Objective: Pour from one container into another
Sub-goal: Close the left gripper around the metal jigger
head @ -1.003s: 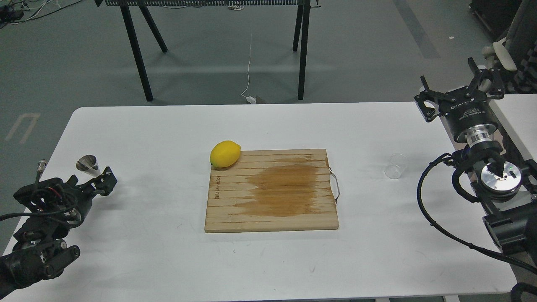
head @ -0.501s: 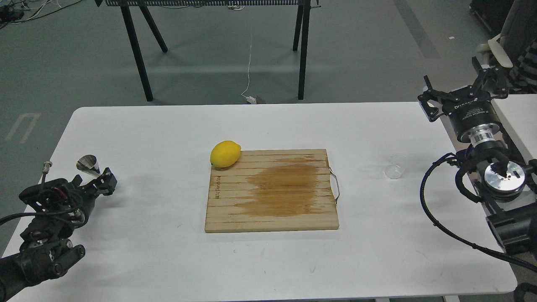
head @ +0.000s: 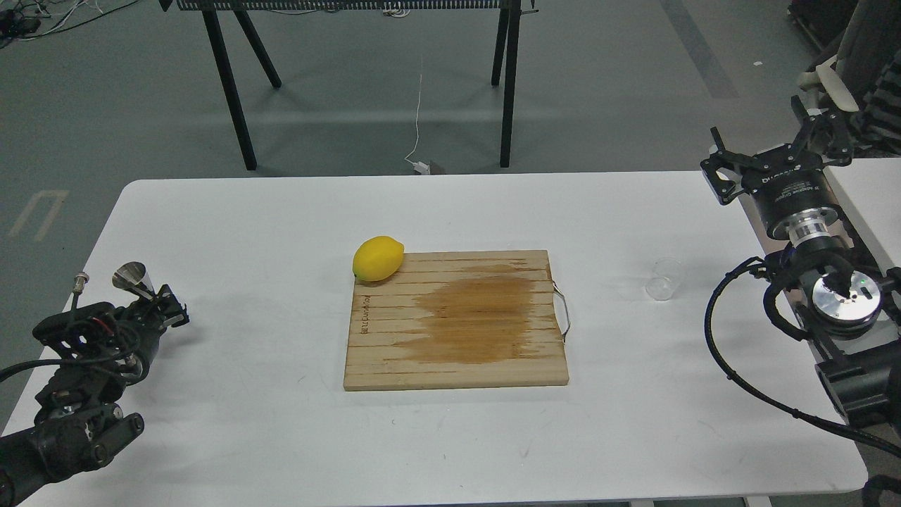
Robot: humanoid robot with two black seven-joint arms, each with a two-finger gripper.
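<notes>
A white worktop (head: pixel 211 225) carried a wooden cutting board (head: pixel 456 320) near its middle, the board darkened by a broad wet-looking stain and fitted with a thin wire handle (head: pixel 562 312) on its right edge. A yellow lemon (head: pixel 378 258) sat at the board's far left corner, touching its edge. Well to the right of the board, on the bare worktop, stood the small clear cup (head: pixel 664 279), upright and apart from everything else. At the far left of the worktop the left claw (head: pixel 158 304) reached in from the near left, and the shiny steel jigger (head: pixel 131 279) stood right at its tip, tilted a little to the left; the claw's dark fingers overlapped the jigger's lower half, and they were clamped on it. The right claw (head: pixel 778 148) hung at the far right edge of the worktop, well apart from the cup and farther back, its two fingers (head: pixel 719 169) spread wide with nothing between them. Beyond the worktop, on the grey floor, stood the black legs of another table (head: pixel 232 91), with a white cable (head: pixel 418 105) trailing down to the floor.
</notes>
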